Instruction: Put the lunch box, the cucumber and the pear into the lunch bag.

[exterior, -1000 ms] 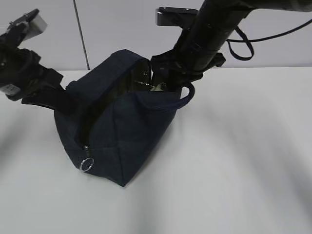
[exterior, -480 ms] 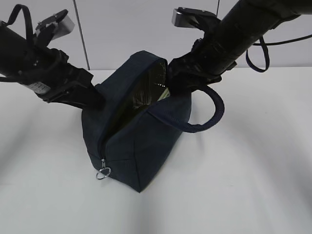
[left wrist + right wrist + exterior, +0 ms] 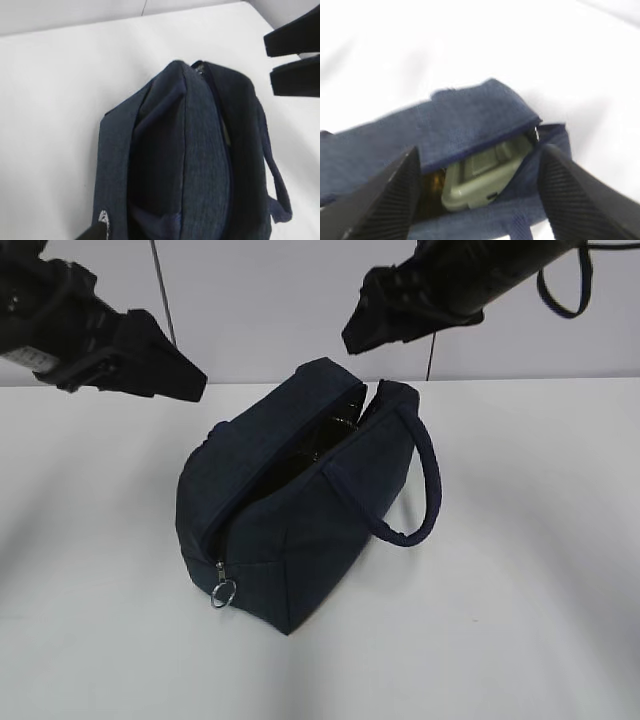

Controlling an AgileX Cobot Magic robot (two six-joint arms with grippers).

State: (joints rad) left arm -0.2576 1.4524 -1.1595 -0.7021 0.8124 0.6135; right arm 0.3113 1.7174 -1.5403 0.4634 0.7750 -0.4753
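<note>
The navy lunch bag point(image 3: 300, 510) stands on the white table with its top zipper open. It fills the lower middle of the left wrist view point(image 3: 200, 165). The sage-green lunch box point(image 3: 485, 175) lies inside it, seen through the opening in the right wrist view. The cucumber and the pear are hidden. My right gripper point(image 3: 362, 330) is open and empty, raised above the bag's far end, its fingers point(image 3: 385, 195) astride the opening. My left gripper point(image 3: 185, 380) hovers up and left of the bag, touching nothing. Only one fingertip point(image 3: 92, 233) shows in its own view, set wide to the side.
One loop handle point(image 3: 420, 490) hangs down the bag's right side. The metal ring pull point(image 3: 223, 591) hangs at the near end of the zipper. The right gripper's fingers point(image 3: 295, 60) show at the upper right of the left wrist view. A grey wall stands behind the table.
Both grippers have let go of the bag and lifted up and away. The bag has settled upright, a little to the right, and its handle has dropped to the side.
</note>
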